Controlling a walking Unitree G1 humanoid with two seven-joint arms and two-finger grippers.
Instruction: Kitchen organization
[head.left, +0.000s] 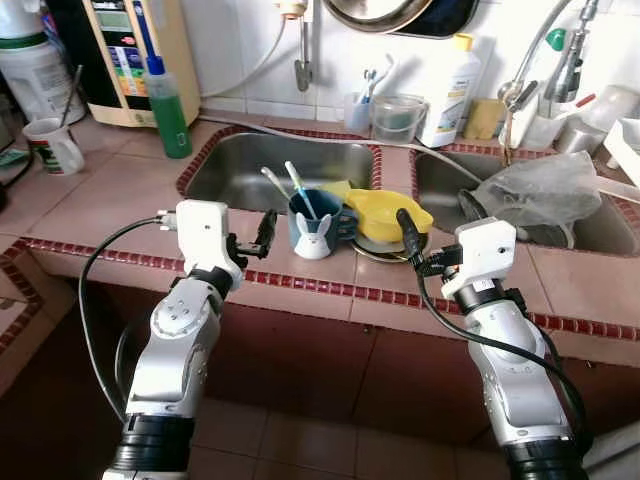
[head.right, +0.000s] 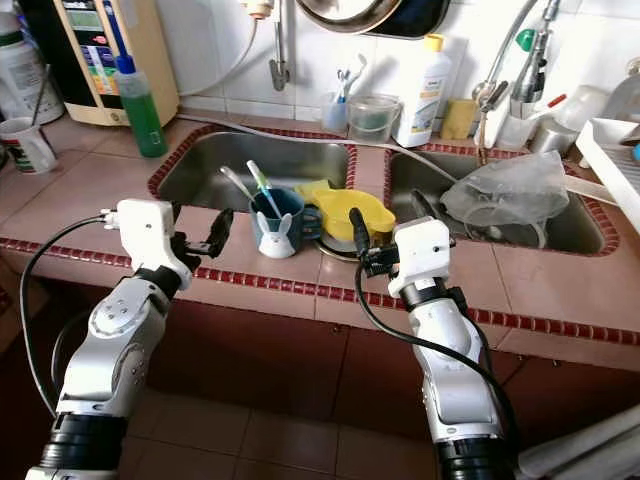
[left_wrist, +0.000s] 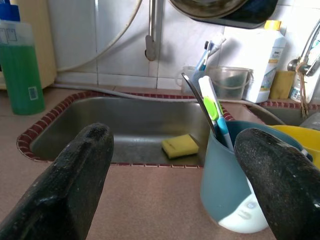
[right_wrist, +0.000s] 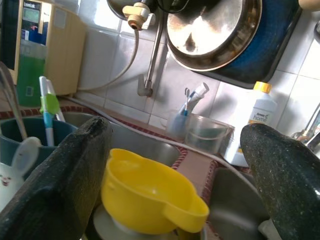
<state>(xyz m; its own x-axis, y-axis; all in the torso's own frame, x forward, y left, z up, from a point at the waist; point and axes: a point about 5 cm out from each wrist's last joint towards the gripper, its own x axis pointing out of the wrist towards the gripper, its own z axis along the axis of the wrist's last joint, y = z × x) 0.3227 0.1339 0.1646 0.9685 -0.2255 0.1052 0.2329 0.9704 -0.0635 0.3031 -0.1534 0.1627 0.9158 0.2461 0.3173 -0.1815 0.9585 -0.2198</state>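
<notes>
Best to take the blue rabbit cup (head.left: 314, 228) first, since standing on the tiled counter edge (head.left: 330, 290) in front of the left sink, at about 2 o'clock from the left gripper (head.left: 262, 232) and very near. Better to close low on the body of the cup, under the rim, so as not to press the toothbrush (left_wrist: 212, 107) and the metal handle (left_wrist: 197, 102) leaning inside. Then to lift straight up, without tilt, because tall contents can tip it.

Just beside the cup, at 3 o'clock, a yellow bowl with spout (head.left: 385, 213), sitting on a round metal piece; care needed not to knock it while closing.

Left arm bent at the elbow, forearm raised, wrist turned toward the cup, fingers (left_wrist: 75, 180) spread wide and holding nothing. Right arm in a similar pose, right gripper (head.left: 408, 234) at about 5 o'clock from the yellow bowl, also spread apart and empty, aimed at the bowl.

Farther back, at 12 o'clock, a yellow sponge (left_wrist: 180, 145) in the left sink (head.left: 250, 160), and a green soap bottle (head.left: 168, 110) at 10 o'clock.
</notes>
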